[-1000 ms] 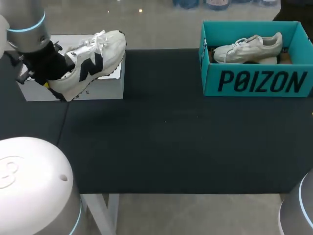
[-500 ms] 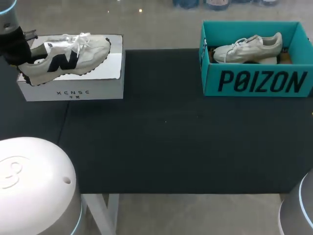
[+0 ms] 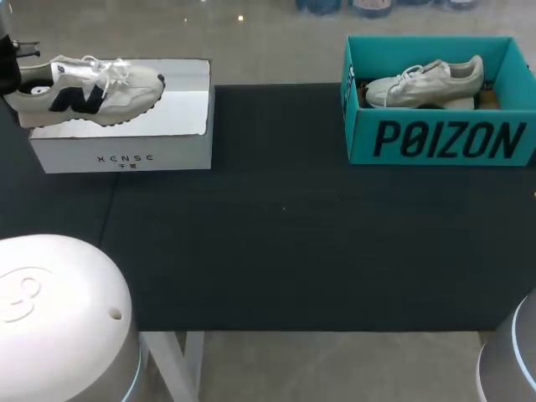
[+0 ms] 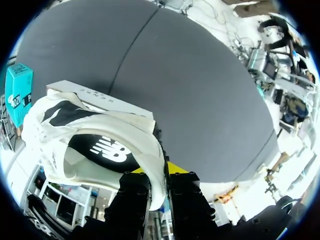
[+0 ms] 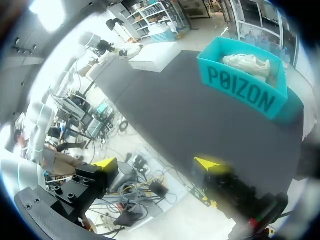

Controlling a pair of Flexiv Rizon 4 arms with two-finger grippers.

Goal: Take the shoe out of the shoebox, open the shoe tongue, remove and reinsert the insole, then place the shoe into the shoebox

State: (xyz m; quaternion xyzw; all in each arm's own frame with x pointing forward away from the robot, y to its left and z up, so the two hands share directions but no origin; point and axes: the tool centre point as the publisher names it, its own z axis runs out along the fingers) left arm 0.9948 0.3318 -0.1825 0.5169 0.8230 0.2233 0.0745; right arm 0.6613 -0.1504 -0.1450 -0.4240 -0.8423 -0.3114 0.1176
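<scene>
White-and-black lace-up sneaker (image 3: 92, 92) hanging from the left claw (image 4: 159, 172)
That claw is clamping the heel collar, holding the sneaker just ahead, above the white cardboard shoebox (image 3: 126, 146); the right claw (image 5: 156, 167) is standing wide open.

The head camera is looking down from behind the table (image 3: 285, 251); both wrist cameras are catching the white shoebox (image 3: 121, 138), left closely, right distantly.

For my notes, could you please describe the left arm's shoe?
On the black table's far left sits a white cardboard shoebox. Over it, the left pincer holds a white sneaker with a black logo, unlike the teal box's pale sneaker.
</scene>
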